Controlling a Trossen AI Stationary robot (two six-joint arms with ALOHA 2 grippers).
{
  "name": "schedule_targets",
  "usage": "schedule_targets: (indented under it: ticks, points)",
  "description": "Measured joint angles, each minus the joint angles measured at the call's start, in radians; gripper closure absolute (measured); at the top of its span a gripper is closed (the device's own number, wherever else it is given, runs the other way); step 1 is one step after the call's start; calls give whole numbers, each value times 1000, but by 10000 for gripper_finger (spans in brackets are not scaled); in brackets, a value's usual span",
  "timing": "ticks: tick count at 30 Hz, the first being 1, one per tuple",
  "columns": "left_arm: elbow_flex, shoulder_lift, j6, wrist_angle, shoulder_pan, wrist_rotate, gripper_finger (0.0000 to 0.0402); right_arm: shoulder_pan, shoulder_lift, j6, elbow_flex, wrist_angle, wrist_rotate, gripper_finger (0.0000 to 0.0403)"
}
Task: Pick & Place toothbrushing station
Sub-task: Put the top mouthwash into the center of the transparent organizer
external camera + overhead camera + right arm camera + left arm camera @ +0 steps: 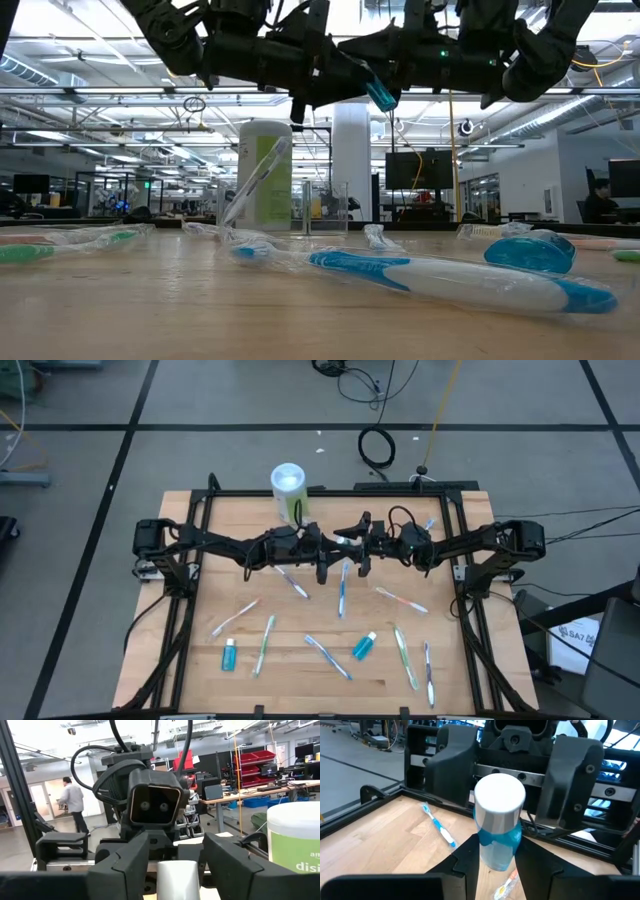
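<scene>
Both arms meet in the middle above the table [200, 660], well off the wood, and there's a handoff-looking moment going on with one of the teal tubes [497, 827]. The left gripper [495, 865] has its two fingers right up against the tube's teal body, white cap pointing away toward the other arm, so it's clamped on that tube. The right gripper [172, 857] faces it head-on; its fingers stand apart on either side of the tube's white cap with a clear gap each side, so that one is released and not gripping anything. From the table-level camera you can see the tube hanging tilted in the air between the two dark grippers.

The other two teal tubes lie on the table near the front: one [229, 655] toward the left, one [364, 646] right of the middle. Toothbrushes are scattered flat all over the wood, e.g. a blue one [327, 657] between those tubes and a green one [404, 657] further right. The green-and-white canister [288, 490] stands upright at the back edge, just behind the left arm.

A person [75, 805] is walking in the room behind.
</scene>
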Motion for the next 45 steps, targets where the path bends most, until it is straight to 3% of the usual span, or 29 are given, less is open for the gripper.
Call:
schedule_targets:
  ticks: [21, 33, 40, 45]
  points:
    - [0, 0, -2, 0, 1, -4, 286, -1, -30, -27, -3, -30, -4, 221]
    - [0, 0, -5, 1, 2, -3, 286, -19, -336, -43, -3, -575, -2, 218]
    - [0, -2, 0, -43, 6, -3, 286, -10, -434, -51, -3, -713, -2, 219]
    - [0, -61, 3, -180, 21, -7, 286, -11, -437, -51, -3, -748, -1, 220]
